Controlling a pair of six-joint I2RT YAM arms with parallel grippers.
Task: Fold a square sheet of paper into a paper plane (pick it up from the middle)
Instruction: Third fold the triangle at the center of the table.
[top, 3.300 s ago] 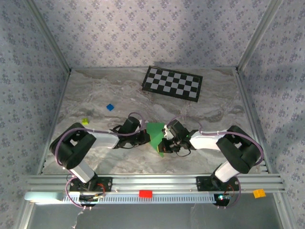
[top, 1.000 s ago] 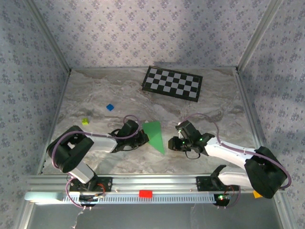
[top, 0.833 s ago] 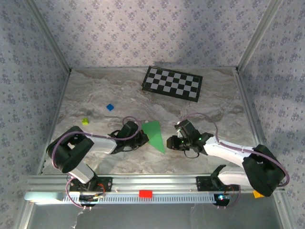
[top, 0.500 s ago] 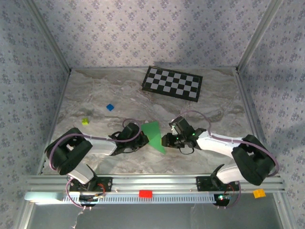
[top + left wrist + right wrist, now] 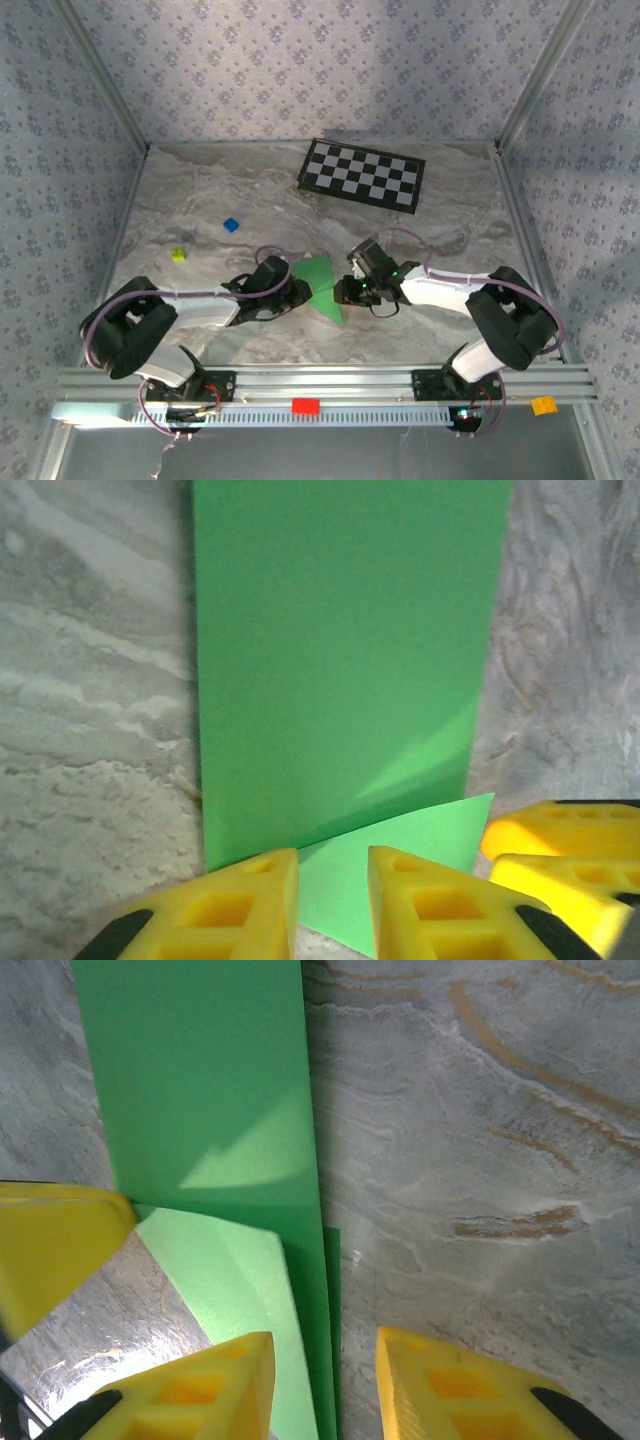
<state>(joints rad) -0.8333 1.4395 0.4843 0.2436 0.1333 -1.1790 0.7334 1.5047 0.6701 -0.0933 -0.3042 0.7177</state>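
Observation:
The bright green sheet of paper lies folded into a pointed wedge on the marble table, between my two grippers. My left gripper meets it from the left. In the left wrist view its yellow fingers stand apart, and a lighter lower flap of the paper runs into the gap of the left gripper. My right gripper meets the paper from the right. In the right wrist view the right gripper is open and straddles the folded long edge of the paper.
A black-and-white checkerboard lies at the back. A tiny blue block and a yellow-green block sit on the left. Patterned walls close three sides, and the rail runs along the front.
The right arm has swung in from the right until its gripper reaches the paper's right edge. The left jaws have parted from shut. The paper has stayed almost in place.

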